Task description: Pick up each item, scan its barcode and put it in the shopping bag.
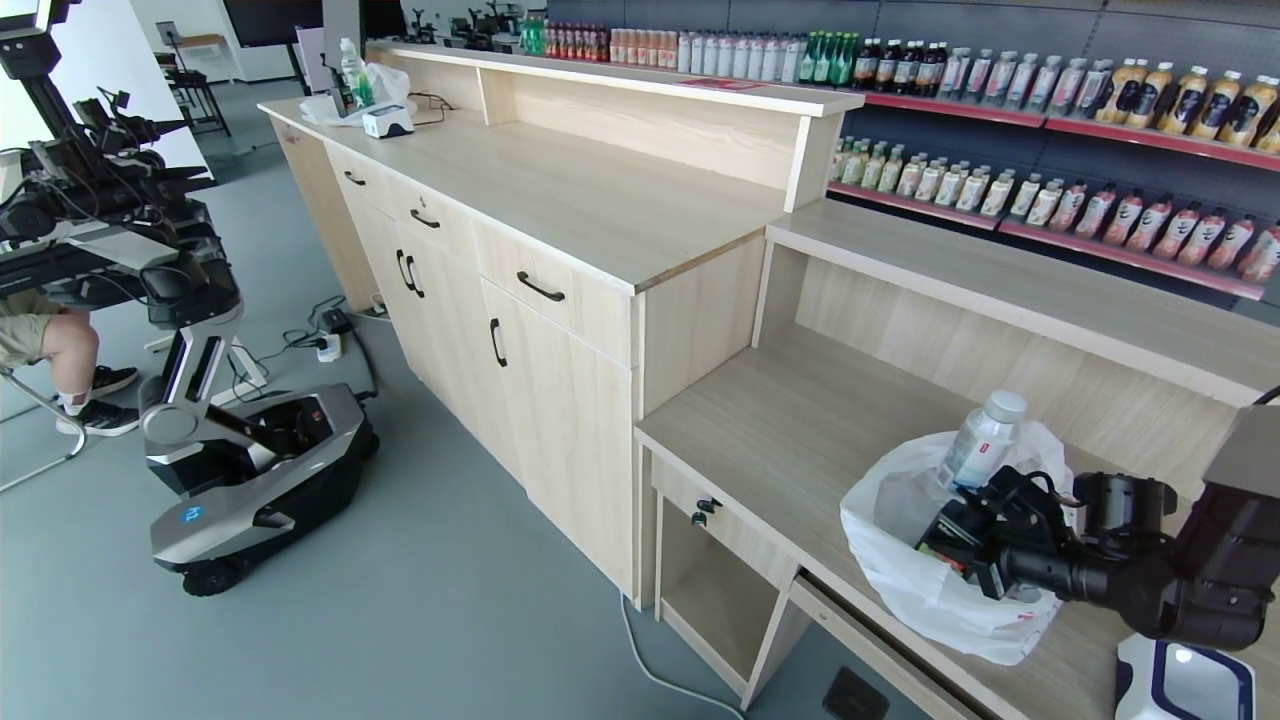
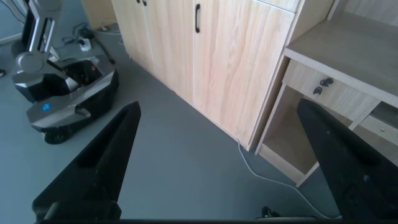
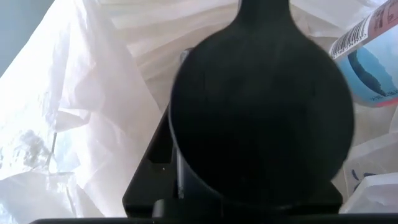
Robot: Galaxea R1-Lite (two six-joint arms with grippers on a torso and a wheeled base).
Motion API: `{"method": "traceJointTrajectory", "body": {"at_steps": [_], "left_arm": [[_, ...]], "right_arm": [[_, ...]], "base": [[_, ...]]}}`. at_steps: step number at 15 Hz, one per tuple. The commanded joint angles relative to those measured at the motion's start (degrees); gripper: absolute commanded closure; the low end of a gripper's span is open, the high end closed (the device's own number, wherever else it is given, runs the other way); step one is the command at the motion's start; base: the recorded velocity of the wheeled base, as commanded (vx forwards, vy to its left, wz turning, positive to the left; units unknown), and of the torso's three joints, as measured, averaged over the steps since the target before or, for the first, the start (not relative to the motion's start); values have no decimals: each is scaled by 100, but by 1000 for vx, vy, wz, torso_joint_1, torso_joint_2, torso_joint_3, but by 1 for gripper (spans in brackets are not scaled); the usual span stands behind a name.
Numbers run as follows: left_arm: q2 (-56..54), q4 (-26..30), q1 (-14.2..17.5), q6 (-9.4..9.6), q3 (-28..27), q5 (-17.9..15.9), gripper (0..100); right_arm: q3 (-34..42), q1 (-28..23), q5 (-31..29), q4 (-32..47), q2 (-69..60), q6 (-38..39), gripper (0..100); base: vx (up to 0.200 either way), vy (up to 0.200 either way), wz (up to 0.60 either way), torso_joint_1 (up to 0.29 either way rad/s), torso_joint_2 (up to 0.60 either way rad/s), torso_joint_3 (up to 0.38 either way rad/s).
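Observation:
A white plastic shopping bag [image 1: 930,590] sits open on the low desk [image 1: 790,420] at the right. A clear bottle [image 1: 982,438] with a white cap stands upright in it, and its barcode label [image 3: 372,56] is in the right wrist view. My right gripper [image 1: 962,535] is down in the bag's mouth, shut on a black round item [image 3: 261,106] that hides most of the bag's inside [image 3: 93,112]. My left gripper [image 2: 217,162] hangs over the grey floor in front of the cabinets, fingers [image 2: 93,168] wide open with nothing between them.
A white and blue scanner [image 1: 1185,680] lies on the desk by my right arm. A long wooden counter [image 1: 560,190] runs to the far left with a bag and small device [image 1: 388,122] on it. Shelves of drinks [image 1: 1050,90] line the back. Another robot [image 1: 230,470] stands on the floor at left.

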Motion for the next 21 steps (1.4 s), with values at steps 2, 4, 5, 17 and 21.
{"method": "traceJointTrajectory", "body": {"at_steps": [2,4,5,17,21], "left_arm": [[9,0,1,3,0,-2,0],[0,0,1,-6,0,-2,0],[0,0,1,-6,0,-2,0],[0,0,1,-6,0,-2,0],[9,0,1,-6,0,-2,0]], "right_arm": [[-23,-24,-11,28,52,-5,100],[-84,-33,-11,72,8,31,0],[-93,-24,-11,116,-98,48,0],[1524,-226,-951,1769,-4791,602,0],[1550,-323,-1637,2577,-5986,356,0]], "base": [[0,0,0,0,0,0],[0,0,0,0,0,0],[0,0,0,0,0,0],[0,0,0,0,0,0],[0,0,-450,1,1,4]]}}
